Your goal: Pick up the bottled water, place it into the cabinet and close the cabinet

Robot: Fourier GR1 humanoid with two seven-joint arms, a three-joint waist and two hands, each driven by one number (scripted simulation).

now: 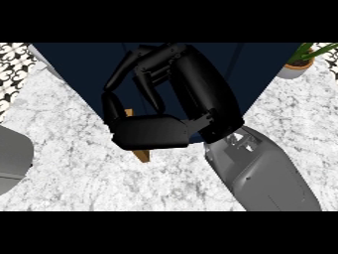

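**While hovering at the cabinet (73, 64), curled on nothing visible**

Right hand (193, 84) over the cabinet front, fingers (131, 62) curled toward the thumb (114, 106), only cabinet blue in the gap. No bottled water in sight (perhaps already inside the cabinet, perhaps hidden behind the hand). Likely posed so to push the cabinet shut. Left hand out of view.
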